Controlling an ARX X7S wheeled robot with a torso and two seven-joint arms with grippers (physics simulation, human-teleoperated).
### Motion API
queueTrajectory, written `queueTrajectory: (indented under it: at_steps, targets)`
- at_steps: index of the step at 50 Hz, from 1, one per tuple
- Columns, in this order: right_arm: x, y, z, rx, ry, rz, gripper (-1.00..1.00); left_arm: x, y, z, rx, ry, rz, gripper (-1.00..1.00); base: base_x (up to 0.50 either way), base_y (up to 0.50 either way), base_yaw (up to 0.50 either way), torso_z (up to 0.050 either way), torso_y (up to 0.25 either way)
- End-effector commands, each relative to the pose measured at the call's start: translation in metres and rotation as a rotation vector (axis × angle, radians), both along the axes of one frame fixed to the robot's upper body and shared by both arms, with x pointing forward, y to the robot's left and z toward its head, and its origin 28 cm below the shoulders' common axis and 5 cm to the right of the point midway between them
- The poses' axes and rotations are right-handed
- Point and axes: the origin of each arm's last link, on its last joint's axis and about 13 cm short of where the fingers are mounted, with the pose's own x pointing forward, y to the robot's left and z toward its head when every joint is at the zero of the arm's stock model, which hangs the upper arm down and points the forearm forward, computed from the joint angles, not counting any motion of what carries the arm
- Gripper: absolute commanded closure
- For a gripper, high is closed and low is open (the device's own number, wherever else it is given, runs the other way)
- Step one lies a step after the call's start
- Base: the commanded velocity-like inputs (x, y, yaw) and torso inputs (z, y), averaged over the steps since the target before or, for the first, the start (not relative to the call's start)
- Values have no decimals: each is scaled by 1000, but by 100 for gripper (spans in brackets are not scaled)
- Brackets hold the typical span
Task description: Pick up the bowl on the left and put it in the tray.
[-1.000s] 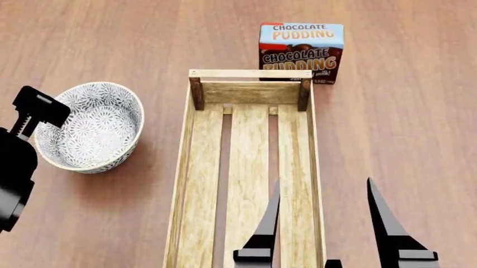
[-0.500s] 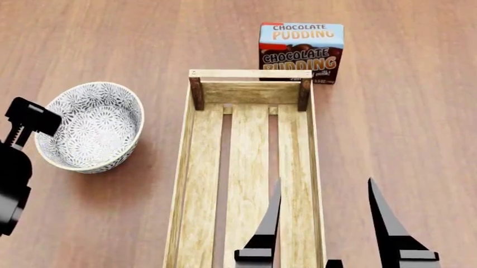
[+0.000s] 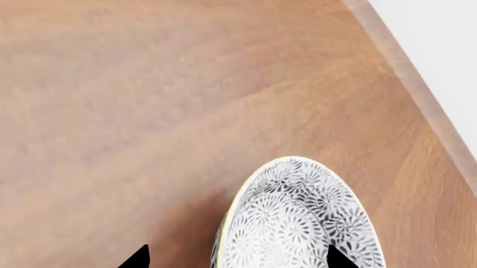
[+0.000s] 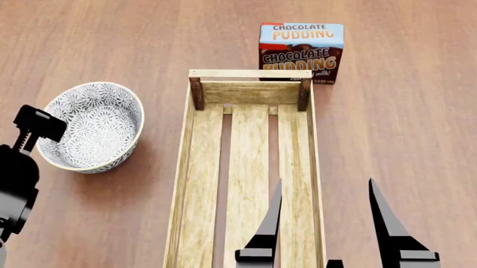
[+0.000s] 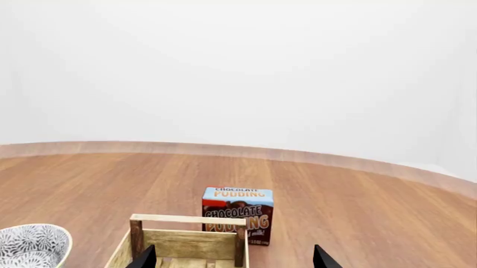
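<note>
The left gripper point(image 3: 232, 258) hangs spread wide over the left rim of the bowl point(image 4: 95, 126), one fingertip point(image 3: 137, 258) outside the wall above bare table point(image 4: 417, 111), the other over the patterned interior. The bowl sits upright on the wood, apart from the tray point(image 4: 248, 167) and to its left. The chocolate pudding box point(image 4: 301, 52) stands just beyond the tray's far end. The right gripper point(image 4: 322, 223) is parted and empty, one finger over the tray's right slat, the other outside its right wall, the tray's side rail between the jaws.
</note>
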Motion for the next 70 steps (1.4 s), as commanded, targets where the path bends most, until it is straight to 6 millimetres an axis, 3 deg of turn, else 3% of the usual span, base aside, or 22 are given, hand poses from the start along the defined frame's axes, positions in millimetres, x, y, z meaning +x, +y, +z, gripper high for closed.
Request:
queueTrajectory:
  at_steps: [1, 26, 44, 70]
  targets:
    - [0, -1, 1, 10, -9, 20, -100, 5, -1, -6, -46, -17, 16, -100, 0, 0, 0, 0, 0]
    - [1, 0, -1, 12, -3, 27, -100, 11, -5, -13, -45, 17, 9, -100, 0, 0, 0, 0, 0]
    - [2, 0, -2, 12, 1, 27, -100, 15, -13, -7, -65, 9, -18, -100, 0, 0, 0, 0, 0]
    - [2, -1, -2, 14, -1, 21, -100, 34, -19, -14, -80, 51, -38, -100, 0, 0, 0, 0, 0]
